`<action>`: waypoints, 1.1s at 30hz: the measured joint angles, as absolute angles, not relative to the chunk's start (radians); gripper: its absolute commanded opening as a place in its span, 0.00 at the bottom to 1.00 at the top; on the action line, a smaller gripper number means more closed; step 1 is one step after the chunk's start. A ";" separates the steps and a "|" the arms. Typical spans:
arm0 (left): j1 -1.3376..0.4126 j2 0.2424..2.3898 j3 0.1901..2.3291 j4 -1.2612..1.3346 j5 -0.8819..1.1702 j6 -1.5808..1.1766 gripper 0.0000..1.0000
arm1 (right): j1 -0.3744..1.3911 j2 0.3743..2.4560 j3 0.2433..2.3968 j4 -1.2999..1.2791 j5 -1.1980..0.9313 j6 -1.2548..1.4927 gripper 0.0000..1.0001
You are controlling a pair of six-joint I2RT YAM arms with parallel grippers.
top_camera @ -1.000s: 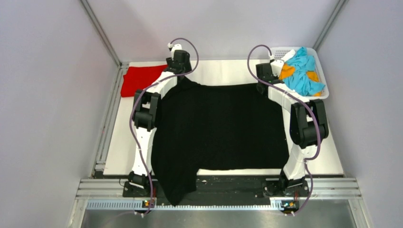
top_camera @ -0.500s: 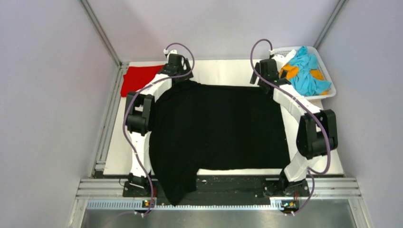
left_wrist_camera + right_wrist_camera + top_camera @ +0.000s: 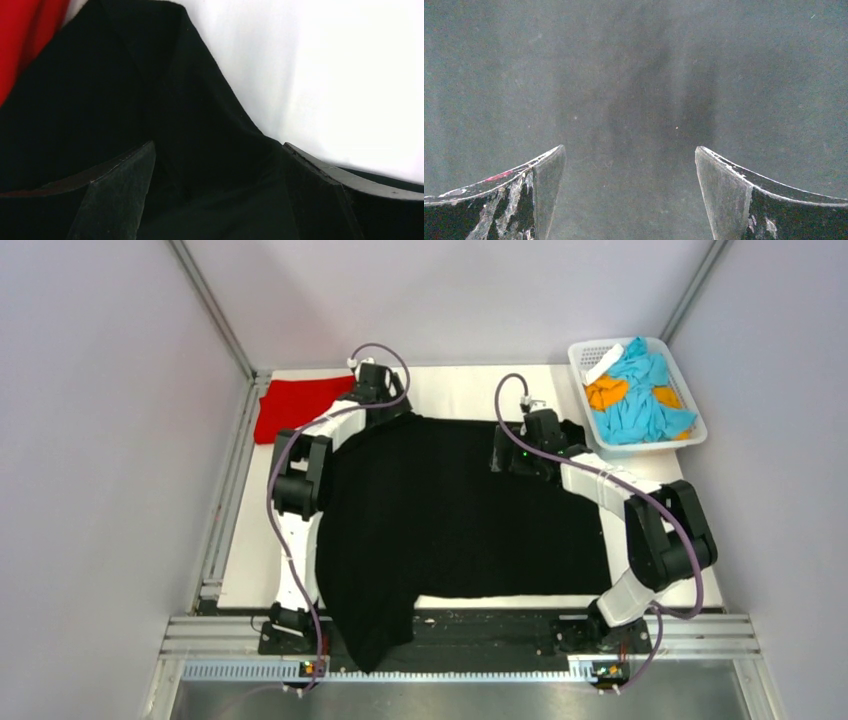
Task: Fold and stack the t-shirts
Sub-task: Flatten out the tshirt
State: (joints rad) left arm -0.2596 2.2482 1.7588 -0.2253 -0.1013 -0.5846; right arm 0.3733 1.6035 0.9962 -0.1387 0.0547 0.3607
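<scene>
Currently the black t-shirt (image 3: pixel 460 510) lies spread across the middle of the surface (image 3: pixel 450 390), with one end drooping over the near edge. The red t-shirt (image 3: pixel 295 408) sits at the far left corner.

Left claw (image 3: pixel 217 145): spread, straddling a raised peak of black cloth.

Right claw (image 3: pixel 629 148): spread, low over black cloth.

Judgement: pinch the far hem at matching points, clear of the red cloth, then draw it nearward evenly.

Versus 1 s ago: the right claw has come inward from beside the basket (image 3: pixel 590 352); the left has come down and nearward, opening wider.
</scene>
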 measured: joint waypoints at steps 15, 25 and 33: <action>-0.230 2.397 1.943 -0.105 0.017 -0.718 0.99 | 0.373 1.716 0.968 -0.100 -0.001 0.367 0.95; -0.226 2.658 2.273 -0.043 0.126 -0.825 0.99 | 0.373 1.716 0.968 -0.102 0.049 0.367 0.95; -0.224 2.615 2.245 -0.066 0.134 -0.755 0.99 | 0.373 1.716 0.968 -0.105 0.075 0.367 0.95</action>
State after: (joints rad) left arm -0.2241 2.6148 2.2452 -0.0662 0.1337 -0.7551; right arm 0.3733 1.7161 0.9684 -0.1051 0.0753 0.3672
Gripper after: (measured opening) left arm 0.985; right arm 0.948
